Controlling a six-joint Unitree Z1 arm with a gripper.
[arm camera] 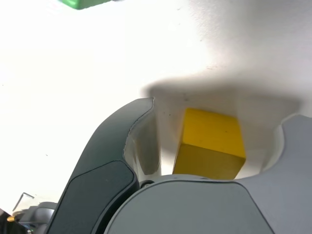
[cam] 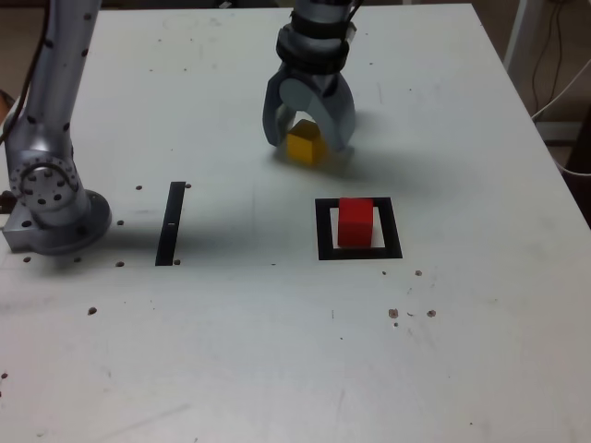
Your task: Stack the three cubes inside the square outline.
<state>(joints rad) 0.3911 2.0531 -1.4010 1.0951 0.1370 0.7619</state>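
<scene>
Parted jaws of the gripper (arm camera: 217,131) straddle the yellow cube (arm camera: 209,139) near the table's (cam: 452,341) middle, and closing on its skewed sides could twist or squeeze it out before it reaches the red cube (cam: 355,222) inside the square outline (cam: 325,251).

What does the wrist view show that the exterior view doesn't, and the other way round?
Only the wrist view: part of a green cube.
Only the exterior view: the red cube inside the square outline, plus a black strip.
Both: the yellow cube between the open fingers, with space on either side.
</scene>
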